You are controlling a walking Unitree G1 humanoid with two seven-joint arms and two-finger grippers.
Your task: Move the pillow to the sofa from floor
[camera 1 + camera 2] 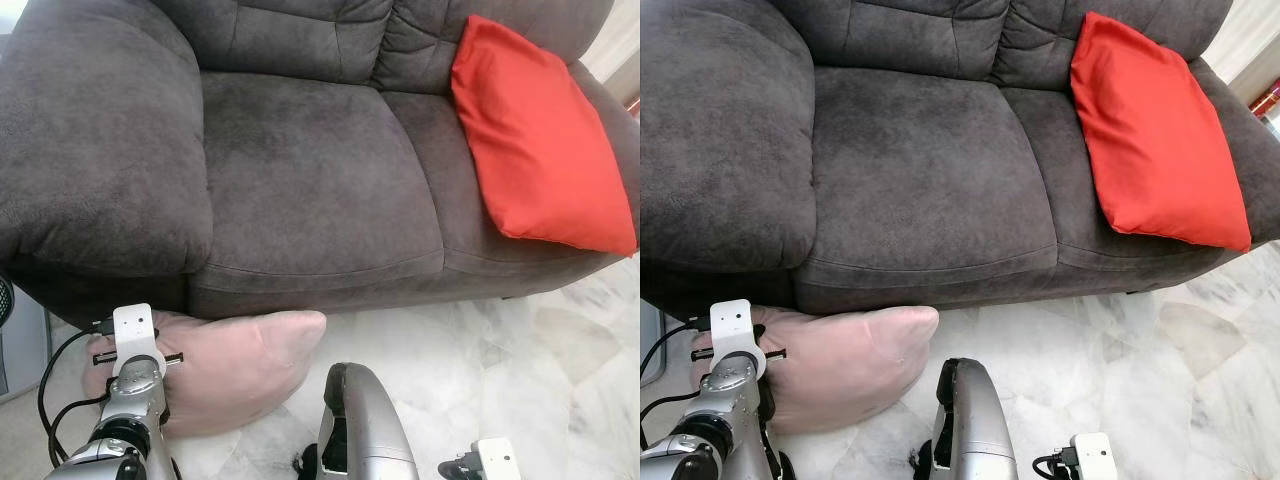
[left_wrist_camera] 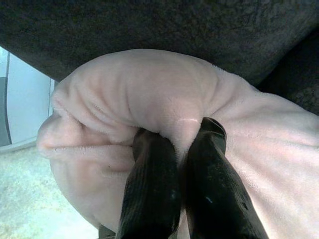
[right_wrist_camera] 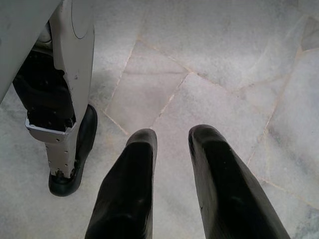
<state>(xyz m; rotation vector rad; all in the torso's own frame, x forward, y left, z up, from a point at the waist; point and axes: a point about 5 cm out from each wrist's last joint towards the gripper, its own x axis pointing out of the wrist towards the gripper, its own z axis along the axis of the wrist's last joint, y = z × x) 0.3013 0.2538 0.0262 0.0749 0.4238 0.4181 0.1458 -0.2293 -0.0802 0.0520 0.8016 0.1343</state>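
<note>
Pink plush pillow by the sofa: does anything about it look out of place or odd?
Yes. The pink plush pillow lies on the white marble floor, pushed against the base of the dark grey fabric sofa, not on its seat. The left gripper has its fingers pinched on a bunched fold of it.

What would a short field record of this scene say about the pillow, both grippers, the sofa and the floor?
pink pillow: on the floor against the sofa front
left gripper: shut, pinching a fold of the pink pillow
right gripper: open, hanging over the marble floor
grey sofa: near seat bare
red cushion: leaning on the sofa's right side
</note>
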